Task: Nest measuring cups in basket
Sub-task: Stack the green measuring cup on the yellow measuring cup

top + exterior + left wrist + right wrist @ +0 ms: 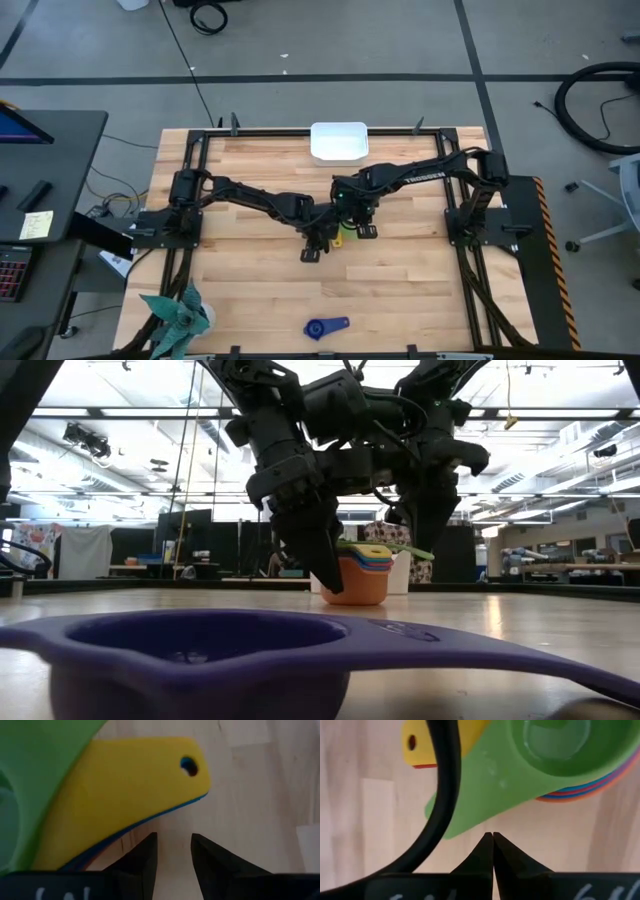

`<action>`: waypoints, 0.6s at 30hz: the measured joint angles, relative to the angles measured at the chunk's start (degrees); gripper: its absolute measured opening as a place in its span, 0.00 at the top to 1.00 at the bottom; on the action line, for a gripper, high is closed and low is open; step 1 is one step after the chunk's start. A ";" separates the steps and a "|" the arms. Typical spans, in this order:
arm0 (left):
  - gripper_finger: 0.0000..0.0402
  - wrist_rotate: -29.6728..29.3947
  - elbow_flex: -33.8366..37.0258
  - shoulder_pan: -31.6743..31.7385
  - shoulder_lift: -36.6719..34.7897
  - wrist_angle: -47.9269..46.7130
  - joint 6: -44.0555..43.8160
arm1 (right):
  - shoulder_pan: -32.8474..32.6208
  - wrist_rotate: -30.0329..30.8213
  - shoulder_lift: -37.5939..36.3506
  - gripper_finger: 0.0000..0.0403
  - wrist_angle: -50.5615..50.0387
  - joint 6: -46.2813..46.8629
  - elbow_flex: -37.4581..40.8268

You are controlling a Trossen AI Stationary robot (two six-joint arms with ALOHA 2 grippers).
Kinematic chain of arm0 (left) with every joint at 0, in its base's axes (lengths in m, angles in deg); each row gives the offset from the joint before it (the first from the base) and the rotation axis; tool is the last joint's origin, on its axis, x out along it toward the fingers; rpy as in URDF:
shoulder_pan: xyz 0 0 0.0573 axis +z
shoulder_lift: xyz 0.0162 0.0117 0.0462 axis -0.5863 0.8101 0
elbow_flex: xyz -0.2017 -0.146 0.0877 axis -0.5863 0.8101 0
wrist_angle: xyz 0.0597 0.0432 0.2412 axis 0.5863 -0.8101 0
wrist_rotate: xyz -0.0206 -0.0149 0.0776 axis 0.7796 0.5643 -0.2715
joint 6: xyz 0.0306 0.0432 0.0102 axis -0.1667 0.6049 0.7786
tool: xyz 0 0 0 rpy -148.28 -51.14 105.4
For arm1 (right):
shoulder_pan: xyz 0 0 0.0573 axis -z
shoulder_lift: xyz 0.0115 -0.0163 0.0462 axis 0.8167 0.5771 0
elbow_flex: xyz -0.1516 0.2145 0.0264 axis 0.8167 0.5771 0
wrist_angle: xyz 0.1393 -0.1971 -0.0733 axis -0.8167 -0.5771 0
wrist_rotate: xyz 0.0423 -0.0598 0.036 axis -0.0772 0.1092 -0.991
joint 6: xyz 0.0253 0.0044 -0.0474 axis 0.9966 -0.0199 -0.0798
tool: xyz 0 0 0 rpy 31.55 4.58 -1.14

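- A stack of measuring cups (357, 578) sits on the wooden table (250, 290), near the middle, right under the two grippers.
- The orange cup (355, 589) is at the bottom of the stack. Thin blue and red rims show above it.
- The green cup (560, 747) is on top. Its flat handle (480, 795) sticks out to one side.
- The yellow cup's handle (135, 795) sticks out under the green one. It has a small hole near its end.
- The left gripper (174, 855) is low, just beside the yellow handle. Its two fingers are a little apart and hold nothing.
- The right gripper (492, 851) is just beside the green handle. Its fingers are pressed together and hold nothing.
- A black cable (445, 795) curves in front of the cups in the right wrist view.
- One dark blue cup (326, 327) lies alone near the front edge of the table, well apart from the stack.
- The white basket (338, 141) is at the back edge of the table, apart from the stack. No cup shows in it.
- A teal spiky plant (178, 315) stands at the front left corner.
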 joint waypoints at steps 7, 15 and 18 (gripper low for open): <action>0.69 0.32 0.17 -0.10 0.20 4.07 0.07 | 0.02 -5.76 -0.06 0.99 -0.93 -0.21 0.04; 0.69 -0.79 0.23 -0.17 0.22 6.63 1.77 | 0.04 -9.82 -0.15 0.99 -1.25 -1.43 0.04; 0.69 -0.96 0.23 -0.15 0.22 6.82 1.77 | 0.04 -9.91 -0.15 0.99 -1.27 -2.06 0.04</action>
